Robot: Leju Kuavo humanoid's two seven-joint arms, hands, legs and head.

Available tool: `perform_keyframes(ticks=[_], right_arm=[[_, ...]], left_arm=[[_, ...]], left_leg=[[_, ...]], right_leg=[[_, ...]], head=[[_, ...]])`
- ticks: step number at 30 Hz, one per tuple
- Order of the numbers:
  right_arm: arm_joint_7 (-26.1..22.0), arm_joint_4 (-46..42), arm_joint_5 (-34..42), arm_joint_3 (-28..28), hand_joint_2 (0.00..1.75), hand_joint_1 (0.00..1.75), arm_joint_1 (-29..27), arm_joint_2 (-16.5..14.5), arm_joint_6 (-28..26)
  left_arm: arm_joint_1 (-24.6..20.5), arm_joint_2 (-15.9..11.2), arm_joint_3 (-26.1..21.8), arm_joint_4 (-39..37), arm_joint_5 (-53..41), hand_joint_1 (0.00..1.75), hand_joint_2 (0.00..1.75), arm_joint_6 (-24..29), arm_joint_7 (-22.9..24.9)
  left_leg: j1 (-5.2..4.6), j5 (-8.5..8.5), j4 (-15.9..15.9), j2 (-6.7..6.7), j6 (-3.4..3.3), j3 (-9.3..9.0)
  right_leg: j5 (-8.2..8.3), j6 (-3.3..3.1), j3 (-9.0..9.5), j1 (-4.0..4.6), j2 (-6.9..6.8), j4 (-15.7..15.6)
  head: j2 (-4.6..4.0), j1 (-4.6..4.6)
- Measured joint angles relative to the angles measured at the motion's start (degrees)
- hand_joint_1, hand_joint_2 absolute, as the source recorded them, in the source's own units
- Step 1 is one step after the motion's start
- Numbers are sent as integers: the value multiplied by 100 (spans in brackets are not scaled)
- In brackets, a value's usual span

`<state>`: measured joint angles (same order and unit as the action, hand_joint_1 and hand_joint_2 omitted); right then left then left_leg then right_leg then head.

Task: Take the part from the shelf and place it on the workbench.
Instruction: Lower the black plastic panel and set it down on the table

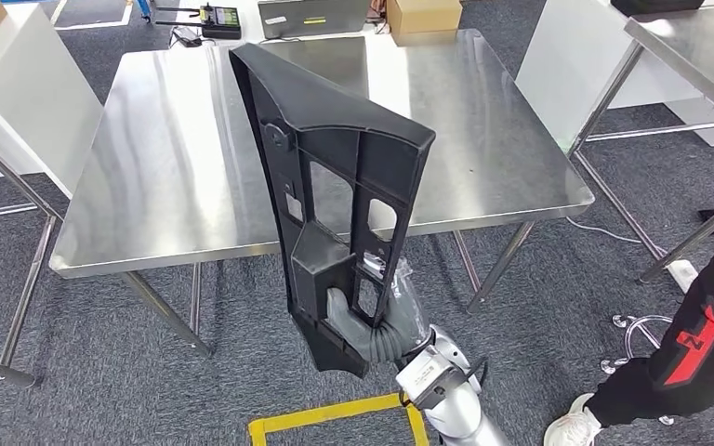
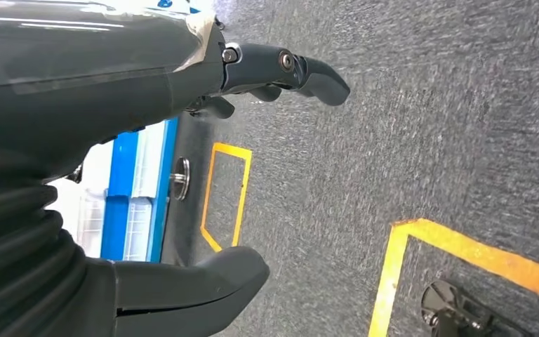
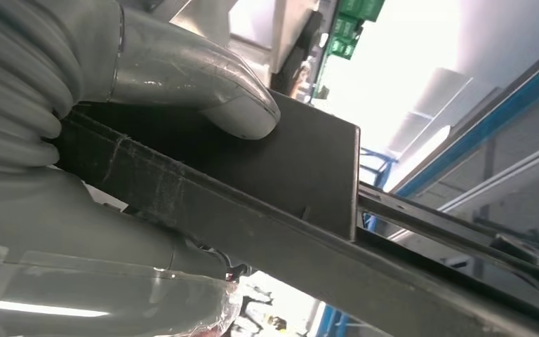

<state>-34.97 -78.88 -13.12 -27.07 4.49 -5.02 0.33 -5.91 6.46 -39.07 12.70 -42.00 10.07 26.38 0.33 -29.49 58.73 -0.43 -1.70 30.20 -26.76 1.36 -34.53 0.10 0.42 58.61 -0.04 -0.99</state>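
My right hand [image 1: 364,316] grips the black part [image 1: 335,177] at its lower end, long axis reaching toward 11 o'clock over the bench [image 1: 177,167] straight ahead, while my left hand [image 2: 182,175], fingers apart, seems to hold nothing.

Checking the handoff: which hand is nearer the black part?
Right. The right hand grips the black part at its lower end, in front of the table. The left hand hangs open over the floor, away from it.

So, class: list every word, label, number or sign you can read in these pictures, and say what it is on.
None is readable.
White label on the grey case: too small.
Red mark on the person's dark trouser leg: a shape, not clear text.
Black part: no print visible.
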Motion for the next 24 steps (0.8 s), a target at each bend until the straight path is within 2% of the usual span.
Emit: perform_keyframes(ticks=[2,4,7,8,9,10,11,12,14,16,17,18,19,20,22,23,24], right_arm=[[1,-1,-2,6,175,175,4,-5,0],[-1,-2,-4,9,175,175,25,-25,0],[-2,1,-3,13,175,175,34,-40,0],[-2,2,-3,14,175,175,29,-40,0],[-2,2,-2,15,175,175,26,-40,0],[-2,2,-2,15,175,175,25,-41,0],[-2,2,-1,15,175,175,25,-43,0],[-2,2,0,15,175,175,26,-46,0],[-1,2,2,15,175,175,33,-50,0],[-1,1,3,15,175,175,36,-51,0],[-1,2,3,15,175,175,37,-50,-1],[-1,1,4,15,175,175,39,-48,-2],[-3,1,4,15,175,175,46,-46,-3],[-2,1,4,14,175,175,50,-43,-4],[-2,3,3,10,175,175,36,-33,-4],[0,4,3,10,175,175,22,-27,-4],[1,5,3,10,175,175,11,-21,-4]], left_arm=[[-10,2,-2,1,-1,0,175,1,0],[-28,7,-2,2,-2,0,175,2,-8],[-24,12,-2,2,-4,0,175,1,-31],[-17,10,-2,2,-6,0,175,1,-31],[-13,9,-3,2,-8,0,175,1,-31],[-10,7,-4,2,-9,0,175,1,-31],[-10,4,-5,2,-9,0,175,1,-31],[-11,1,-5,2,-9,0,175,1,-31],[-22,-5,-4,2,-9,0,175,0,-31],[-24,-8,-5,2,-9,0,175,0,-31],[-20,-4,-6,2,-9,0,175,0,-31],[-16,-3,-8,2,-9,0,175,0,-31],[-20,-2,-9,2,-9,0,175,1,-32],[-23,-2,-9,2,-9,0,175,0,-34],[-23,-5,-10,2,-9,0,175,-1,-38],[-18,-4,-10,2,-9,0,175,-1,-38],[-13,-3,-10,2,-9,0,175,-1,-38]], left_leg=[[6,-29,62,9,48,-25],[22,-127,391,20,94,136],[45,-454,1355,24,171,802],[46,-488,1521,24,182,986],[46,-404,1501,24,182,1078],[45,-197,1281,25,171,1061],[43,90,917,28,146,955],[30,292,570,35,117,827],[-11,394,137,44,47,645],[-37,359,51,43,-29,579],[-28,411,18,44,-66,524],[-15,425,-12,46,-96,473],[-2,420,-34,48,-123,420],[5,409,-52,47,-144,383],[2,361,-55,39,-171,352],[0,333,-55,33,-172,334],[-1,303,-55,26,-170,307]], right_leg=[[48,-82,107,-26,10,-34],[21,-140,218,-64,19,-65],[-48,-208,297,-63,24,-74],[-76,-216,321,-61,34,-74],[-110,-214,357,-59,44,-74],[-147,-206,407,-59,54,-74],[-190,-194,465,-59,59,-76],[-232,-174,526,-53,62,-78],[-298,-117,573,-35,65,-95],[-304,-35,597,-9,66,-75],[-301,2,595,0,61,-28],[-297,31,558,5,51,101],[-322,47,433,3,42,322],[-387,48,234,-3,32,641],[-621,31,-252,-13,27,1334],[-715,33,-437,-18,26,1526],[-726,58,-537,-22,24,1549]], head=[[0,-5],[0,5],[0,12],[0,12],[0,12],[0,12],[0,12],[0,9],[0,11],[0,14],[0,13],[0,10],[0,4],[0,-1],[0,-11],[0,-12],[0,-13]])
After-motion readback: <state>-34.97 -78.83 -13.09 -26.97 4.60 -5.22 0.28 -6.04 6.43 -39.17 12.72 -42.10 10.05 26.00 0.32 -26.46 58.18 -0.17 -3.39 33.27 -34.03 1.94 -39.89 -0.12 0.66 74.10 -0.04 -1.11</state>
